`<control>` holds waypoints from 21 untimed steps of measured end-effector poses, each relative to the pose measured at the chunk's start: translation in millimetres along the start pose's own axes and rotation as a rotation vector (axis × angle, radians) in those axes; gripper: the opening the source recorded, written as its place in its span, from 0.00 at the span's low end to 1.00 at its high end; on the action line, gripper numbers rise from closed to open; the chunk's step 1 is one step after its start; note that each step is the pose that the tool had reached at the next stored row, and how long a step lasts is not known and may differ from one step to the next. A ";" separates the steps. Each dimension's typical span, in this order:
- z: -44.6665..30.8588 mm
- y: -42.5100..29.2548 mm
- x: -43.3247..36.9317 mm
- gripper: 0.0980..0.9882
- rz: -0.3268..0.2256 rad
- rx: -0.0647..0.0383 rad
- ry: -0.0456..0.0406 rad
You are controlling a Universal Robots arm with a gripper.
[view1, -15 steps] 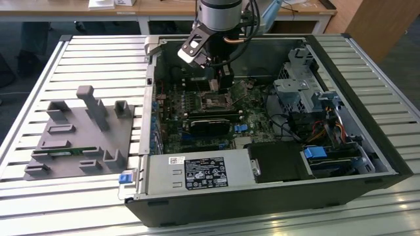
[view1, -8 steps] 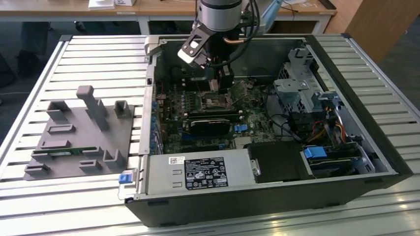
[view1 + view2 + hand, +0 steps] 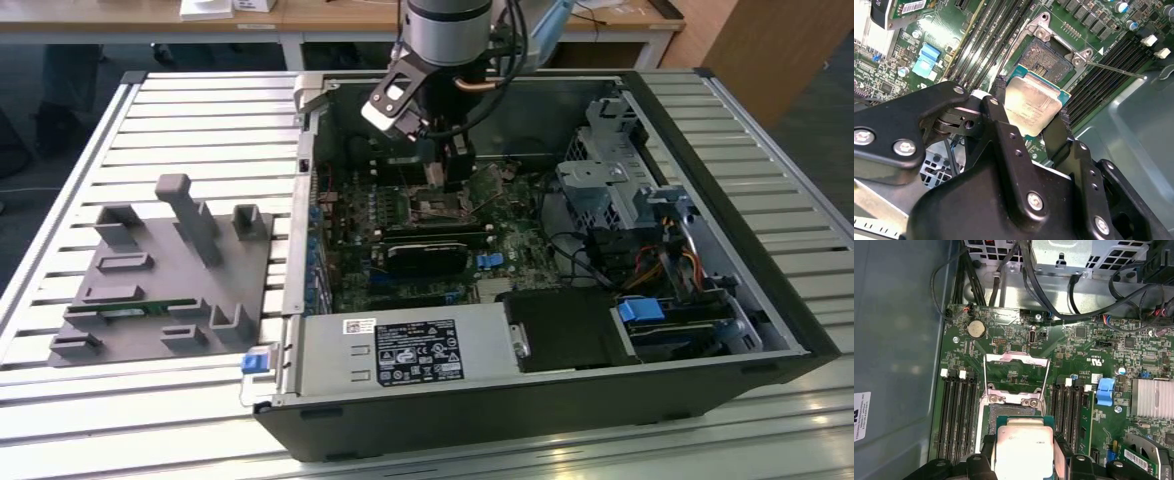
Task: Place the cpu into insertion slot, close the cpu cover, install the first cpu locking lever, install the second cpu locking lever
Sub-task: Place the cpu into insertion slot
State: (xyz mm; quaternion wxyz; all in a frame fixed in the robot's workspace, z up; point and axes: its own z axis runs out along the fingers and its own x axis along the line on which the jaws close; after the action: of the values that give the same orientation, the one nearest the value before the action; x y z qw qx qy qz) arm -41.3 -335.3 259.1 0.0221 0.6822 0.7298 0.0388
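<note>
In the first wrist view the cpu [image 3: 1023,450] runs off the picture's edge and covers most of the slot [image 3: 986,422]. In the second wrist view the end effector [image 3: 1029,107] fingers [image 3: 1004,132] hide the cpu's gripped edges. In the exterior view the arm [image 3: 451,30] is cut off by the picture's upper edge.

The cpu [image 3: 1023,450] shows dull silvery metal.

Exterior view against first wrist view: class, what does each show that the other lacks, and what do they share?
Exterior view: the arm, the whole case, a grey tray on the slatted table. First wrist view: the cpu close up, the raised cover, a coin cell. Shared: the gripper, the slot, the motherboard.
</note>
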 end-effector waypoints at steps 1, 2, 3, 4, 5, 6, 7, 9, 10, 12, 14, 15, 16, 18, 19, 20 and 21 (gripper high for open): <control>0.1 0.0 0.0 0.50 0.000 0.000 0.0000; 0.3 0.0 0.0 0.50 0.000 0.000 0.0000; 0.5 0.0 0.0 0.50 0.000 0.000 0.0000; 0.8 0.0 0.0 0.50 0.000 0.000 0.0002; 1.0 -0.1 0.0 0.50 0.000 0.000 0.0001; 1.2 -0.1 0.0 0.50 0.000 0.000 0.0000; 1.4 -0.1 0.0 0.50 0.000 0.000 0.0000; 1.8 -0.1 0.0 0.50 0.000 0.000 0.0000; 2.0 -0.2 0.0 0.50 0.000 0.000 0.0000; 2.4 -0.2 0.0 0.50 0.000 0.000 0.0001; 2.8 -0.2 -0.1 0.50 0.000 0.000 0.0000; 3.1 -0.3 -0.1 0.50 0.000 0.000 0.0000; 3.2 -0.3 -0.1 0.50 0.000 0.000 0.0000; 3.5 -0.3 -0.1 0.50 0.000 0.000 -0.0001; 3.7 -0.3 -0.1 0.50 0.000 0.000 0.0000; 4.1 -0.4 -0.1 0.50 0.000 0.000 0.0000; 4.3 -0.4 -0.1 0.50 0.000 0.000 0.0000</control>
State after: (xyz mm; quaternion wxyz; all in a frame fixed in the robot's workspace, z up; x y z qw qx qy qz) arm -41.3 -335.3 254.8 0.0221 0.6821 0.7299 0.0388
